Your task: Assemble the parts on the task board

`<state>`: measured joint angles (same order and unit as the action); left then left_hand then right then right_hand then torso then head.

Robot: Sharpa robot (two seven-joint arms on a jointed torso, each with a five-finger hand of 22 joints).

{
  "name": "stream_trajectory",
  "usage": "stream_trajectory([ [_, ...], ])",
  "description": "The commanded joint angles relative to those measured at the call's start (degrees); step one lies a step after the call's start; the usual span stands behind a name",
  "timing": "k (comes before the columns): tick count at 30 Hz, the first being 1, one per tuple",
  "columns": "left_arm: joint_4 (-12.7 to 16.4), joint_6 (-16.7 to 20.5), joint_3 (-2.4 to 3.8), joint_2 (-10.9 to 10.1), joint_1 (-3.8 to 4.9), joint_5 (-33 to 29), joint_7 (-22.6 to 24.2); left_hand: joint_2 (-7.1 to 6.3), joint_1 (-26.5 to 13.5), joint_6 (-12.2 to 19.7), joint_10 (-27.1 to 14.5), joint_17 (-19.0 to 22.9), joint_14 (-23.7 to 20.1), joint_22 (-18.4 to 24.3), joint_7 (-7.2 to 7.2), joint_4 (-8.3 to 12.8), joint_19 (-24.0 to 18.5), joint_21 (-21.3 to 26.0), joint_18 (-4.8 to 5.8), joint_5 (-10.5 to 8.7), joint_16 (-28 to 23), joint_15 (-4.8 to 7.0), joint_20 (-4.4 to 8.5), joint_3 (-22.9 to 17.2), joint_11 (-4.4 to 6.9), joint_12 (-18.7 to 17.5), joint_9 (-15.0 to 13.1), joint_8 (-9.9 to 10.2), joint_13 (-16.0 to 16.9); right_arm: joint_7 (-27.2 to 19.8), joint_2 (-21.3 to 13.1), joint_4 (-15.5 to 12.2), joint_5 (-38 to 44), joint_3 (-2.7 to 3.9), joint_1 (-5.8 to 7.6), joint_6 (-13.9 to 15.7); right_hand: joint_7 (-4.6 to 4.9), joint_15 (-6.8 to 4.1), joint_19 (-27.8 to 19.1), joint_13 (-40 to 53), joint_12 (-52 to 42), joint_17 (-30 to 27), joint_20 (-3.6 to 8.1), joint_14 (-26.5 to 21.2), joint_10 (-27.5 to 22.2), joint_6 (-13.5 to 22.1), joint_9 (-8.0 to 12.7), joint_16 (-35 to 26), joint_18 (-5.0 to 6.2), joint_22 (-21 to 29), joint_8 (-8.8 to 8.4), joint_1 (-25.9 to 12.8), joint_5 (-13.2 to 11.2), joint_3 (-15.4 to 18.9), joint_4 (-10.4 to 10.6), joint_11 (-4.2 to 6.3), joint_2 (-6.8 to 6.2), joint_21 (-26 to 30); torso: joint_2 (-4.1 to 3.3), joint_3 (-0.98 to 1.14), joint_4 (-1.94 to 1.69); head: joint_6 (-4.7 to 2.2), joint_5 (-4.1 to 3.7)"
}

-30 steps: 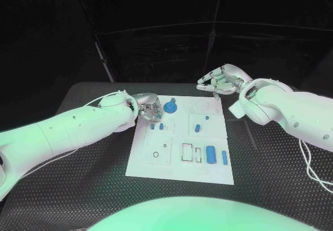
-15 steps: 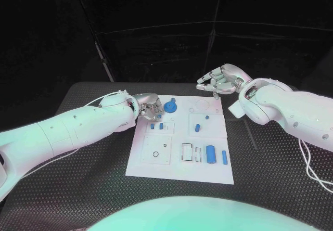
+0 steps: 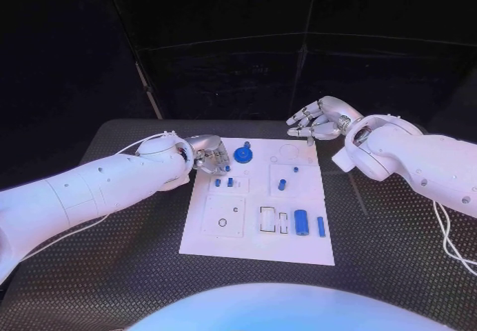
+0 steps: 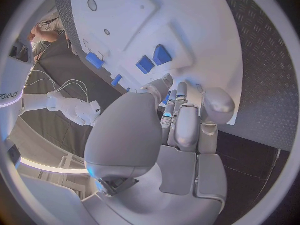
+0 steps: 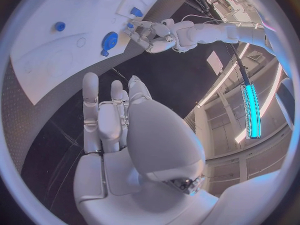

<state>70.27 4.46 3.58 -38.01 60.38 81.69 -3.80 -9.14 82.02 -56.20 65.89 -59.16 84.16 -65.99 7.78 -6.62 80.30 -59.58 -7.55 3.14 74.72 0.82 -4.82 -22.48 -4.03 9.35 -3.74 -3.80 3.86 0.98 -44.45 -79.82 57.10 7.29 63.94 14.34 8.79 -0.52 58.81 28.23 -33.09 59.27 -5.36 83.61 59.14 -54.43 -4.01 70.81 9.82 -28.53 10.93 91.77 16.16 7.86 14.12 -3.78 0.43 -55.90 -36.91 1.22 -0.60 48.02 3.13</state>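
Viewing: black table [image 3: 119, 276] with the white task board [image 3: 256, 238] lying flat at its middle, both arms reaching in from the sides
Left hand: left hand [image 3: 211, 157] sits at the board's far-left corner, over its left edge, fingers curled in together; the left wrist view shows the fingers [image 4: 187, 120] bunched close above the board, and I cannot tell whether anything is between them
Right hand: right hand [image 3: 316, 122] is raised beyond the board's far-right corner, off the board, fingers partly open and holding nothing; the right wrist view shows its fingers [image 5: 100, 115] partly bent and close together
Round part: blue round part [image 3: 243, 153] stands on the far-left area of the board, just right of the left hand
Small pair: two small blue parts [image 3: 224, 183] side by side on the left half, nearer than the round part
Middle part: one short blue part [image 3: 281, 184] on the right half, in the middle of the board's length
Near parts: wide blue block [image 3: 301, 222] and a slim blue bar [image 3: 321, 226] lie side by side near the board's near-right corner, the bar to the right
Board position: board is flat, long side running near to far
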Motion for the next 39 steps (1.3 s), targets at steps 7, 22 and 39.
stream_trajectory([
  [7, 2.2, 3.3, 0.88, -3.0, -0.03, -6.2, 1.7, -0.75, 0.1, 0.6, -1.7, 0.7, 0.5, 0.0, -0.10, 0.0, 0.0, 0.1, 1.14, -0.19, 0.0, -0.36, -0.36, -0.4, -0.53, -1.3, 0.0, 0.1, -0.1, 5.7, -2.0, -1.6, 22.1, 0.02, -2.87, -1.0, -0.18, -0.06, 2.0, -10.9, 12.0, 0.9, -0.15, 1.2, 2.3, -3.0, 0.2, 0.0, 0.49, -1.3, -0.82, 2.8, -1.9, -1.8, -0.2, -0.31, -1.03, -0.8, 0.01, 0.01, 0.08, -0.48, -0.82],
  [22, 8.6, 15.2, 1.46, -10.2, -1.05, -51.9, 18.5, 0.29, -0.3, -4.5, 1.5, 11.2, -4.0, 10.3, 1.28, 0.1, -6.9, 14.9, -1.56, -0.19, -6.3, -0.80, -0.88, -1.2, -0.84, 0.0, -0.4, -1.9, 0.7, 9.2, -1.8, -3.4, 40.2, 0.02, -7.28, -0.6, 0.36, 0.72, 3.5, -16.7, 17.8, 3.0, -0.68, 1.7, 0.9, -2.7, 0.3, 1.7, 0.01, -4.3, -3.40, 3.2, -2.8, -2.7, 0.0, -1.39, -2.61, -2.9, -0.08, 0.02, -0.02, -1.63, -3.50],
  [39, 12.2, 15.3, 1.47, -12.4, -1.88, -66.0, 24.6, 0.60, -0.3, -4.6, 1.1, 16.1, -6.5, 14.5, 1.49, 0.4, -10.1, 21.0, -2.53, -0.16, -9.5, -1.06, -1.20, -1.2, -1.06, 0.2, -0.2, -1.8, 0.8, 10.1, 0.5, -2.0, 42.1, 0.02, -7.91, -2.1, 0.72, 1.07, 4.5, -20.5, 19.7, 5.3, -1.20, 2.1, 1.4, -3.9, 0.1, 3.6, -0.20, -6.7, -4.50, 4.3, -5.2, -5.2, -0.7, -1.85, -1.52, -4.7, -0.10, 0.03, -0.02, -1.45, -3.88],
])
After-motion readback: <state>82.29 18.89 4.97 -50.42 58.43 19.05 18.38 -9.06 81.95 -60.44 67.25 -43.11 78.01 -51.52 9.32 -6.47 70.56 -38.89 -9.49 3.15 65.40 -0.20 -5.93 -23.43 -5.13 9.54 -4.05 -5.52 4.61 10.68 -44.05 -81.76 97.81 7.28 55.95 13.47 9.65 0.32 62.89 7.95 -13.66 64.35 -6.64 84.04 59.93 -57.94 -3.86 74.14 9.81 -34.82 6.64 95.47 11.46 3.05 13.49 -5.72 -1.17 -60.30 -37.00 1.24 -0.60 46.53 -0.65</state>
